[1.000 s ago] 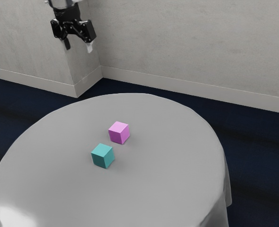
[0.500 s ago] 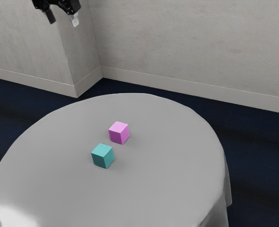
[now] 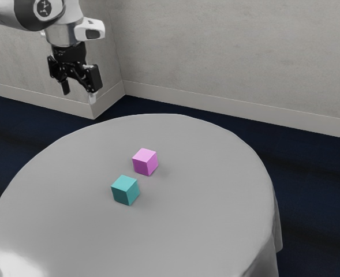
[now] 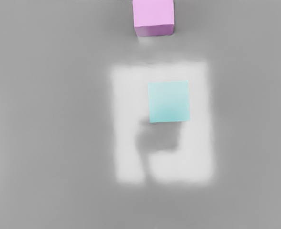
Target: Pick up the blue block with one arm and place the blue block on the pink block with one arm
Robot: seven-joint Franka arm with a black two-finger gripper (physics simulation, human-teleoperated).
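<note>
— While the arm hangs at the exterior view's upper left, where is the gripper [image 3: 78,92]?
— High up, well apart from both cubes, its two black fingers spread wide with nothing between them
— And the blue block [image 3: 125,190]?
— It sits flat near the middle of the round grey table [image 3: 227,231], more teal than blue. The pink block [image 3: 145,161] stands just beside it, toward the wall, with a narrow gap between them
— What does the wrist view give?
— The blue block [image 4: 169,101] on a bright patch of the table [image 4: 45,119], the pink block [image 4: 153,16] near it, not touching
</note>
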